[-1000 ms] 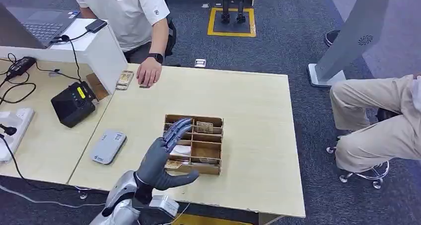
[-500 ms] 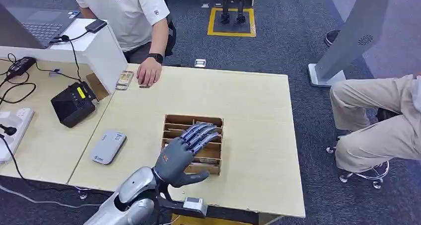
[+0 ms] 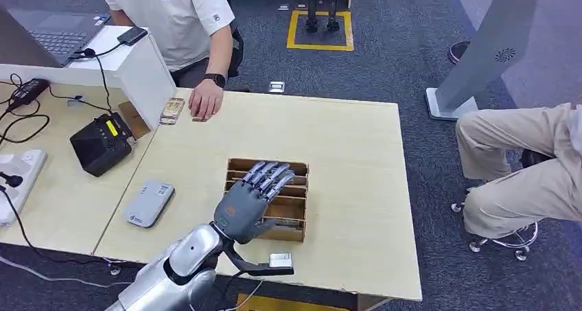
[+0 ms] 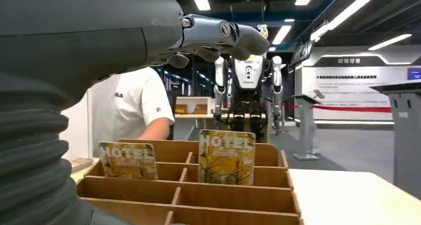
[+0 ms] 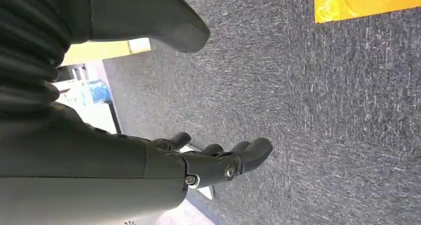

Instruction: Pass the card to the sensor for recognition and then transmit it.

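1. In the head view, the left hand (image 3: 245, 202) sits low of centre in the frame, over the wooden card rack (image 3: 296, 200) on the pale table (image 3: 357, 187). Its fingers (image 3: 269, 175) are spread apart and stretched forward, holding nothing.
2. In the left wrist view, two yellow hotel cards stand upright in the rack's slots, one (image 4: 227, 157) at centre frame and another (image 4: 128, 160) to its left. The hand's fingertips (image 4: 238, 36) hover above them, not touching.
3. The grey card sensor (image 3: 149, 202) lies flat at lower left of the head view, apart from the rack.
4. A person's hand (image 3: 205, 102) rests on the table's far edge, upper left, beside a small stack of cards (image 3: 172, 110).
5. The right hand (image 5: 213, 160) hangs over dark carpet with its fingers loosely apart, holding nothing.
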